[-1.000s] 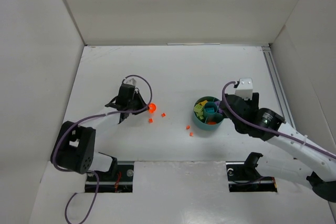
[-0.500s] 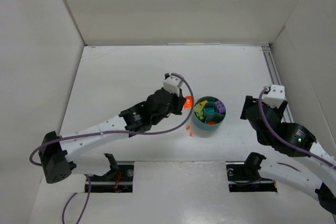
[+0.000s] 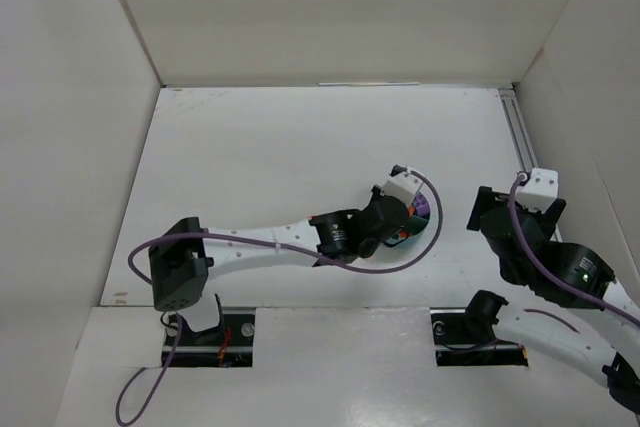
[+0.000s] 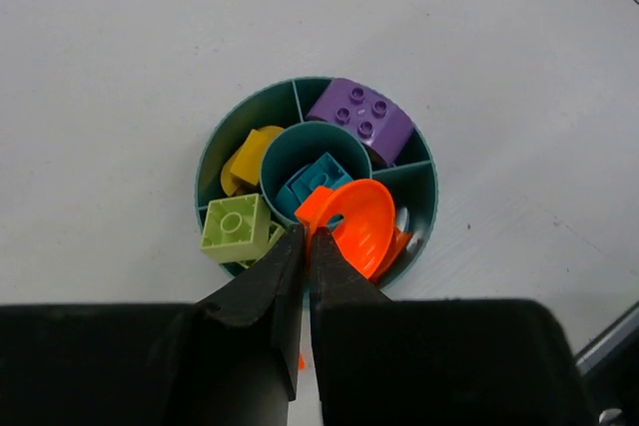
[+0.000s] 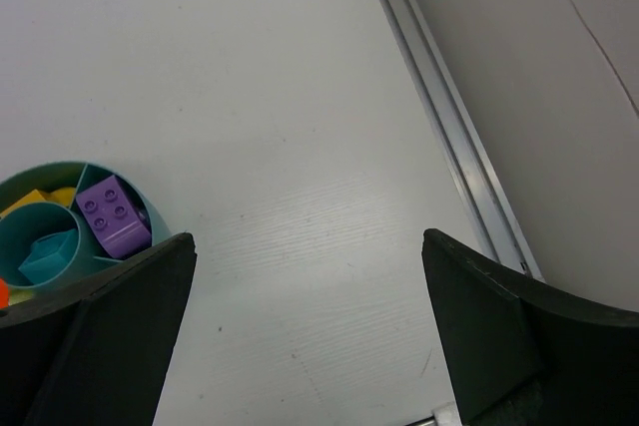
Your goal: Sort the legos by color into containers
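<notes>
We see L arm (image 3: 270, 239) stretched right, L gripper (image 3: 398, 211) over the teal dish (image 3: 418, 231), hiding most; purple lego (image 3: 424, 206) and orange lego (image 3: 403, 237) peek out. R gripper (image 3: 492, 209) sits apart, rightwards.

Teal all round on the dish (image 4: 213, 162), against plain white bench (image 4: 120, 37). Purple on the four-studded brick (image 4: 359, 119); yellow on the curved bit (image 4: 250, 157); lime green on the single-stud brick (image 4: 236, 229); teal again on the centre brick (image 4: 318, 177) — same shade as its cup. Bright orange on the rounded piece (image 4: 357, 218) — pinched in the black left hand (image 4: 306, 236).
</notes>
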Motion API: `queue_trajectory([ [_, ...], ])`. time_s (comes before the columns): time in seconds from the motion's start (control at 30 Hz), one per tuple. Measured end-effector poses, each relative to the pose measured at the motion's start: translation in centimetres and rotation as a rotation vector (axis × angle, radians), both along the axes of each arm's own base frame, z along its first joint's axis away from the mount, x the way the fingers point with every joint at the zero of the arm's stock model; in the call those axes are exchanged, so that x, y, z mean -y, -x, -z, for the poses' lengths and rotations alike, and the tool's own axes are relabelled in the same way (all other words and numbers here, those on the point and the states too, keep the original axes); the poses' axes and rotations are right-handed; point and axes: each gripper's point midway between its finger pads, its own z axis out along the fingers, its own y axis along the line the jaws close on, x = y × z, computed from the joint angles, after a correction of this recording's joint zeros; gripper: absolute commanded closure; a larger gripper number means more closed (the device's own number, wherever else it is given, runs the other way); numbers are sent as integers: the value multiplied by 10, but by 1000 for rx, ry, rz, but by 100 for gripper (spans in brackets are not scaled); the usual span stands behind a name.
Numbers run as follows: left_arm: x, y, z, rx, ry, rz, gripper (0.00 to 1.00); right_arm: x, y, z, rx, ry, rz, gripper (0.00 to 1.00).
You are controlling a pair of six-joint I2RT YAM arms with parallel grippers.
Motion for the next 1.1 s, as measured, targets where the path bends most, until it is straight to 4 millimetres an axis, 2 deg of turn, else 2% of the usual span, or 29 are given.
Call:
queue_trajectory([
  [0.17,21,-5,-3,60,-14,-58,100,-3,-3,6,-31,44,1,0],
  [0.27,31,-6,4,104,-46,-91,100,-3,-3,6,-35,49,1,0],
  [0.4,32,-8,22,171,-122,-125,100,0,-1,4,-20,31,2,0],
  [0.63,26,-11,32,262,-143,-118,100,7,4,4,6,4,5,0],
  [1.1,33,7,19,397,-174,-71,100,8,4,7,1,17,11,0],
])
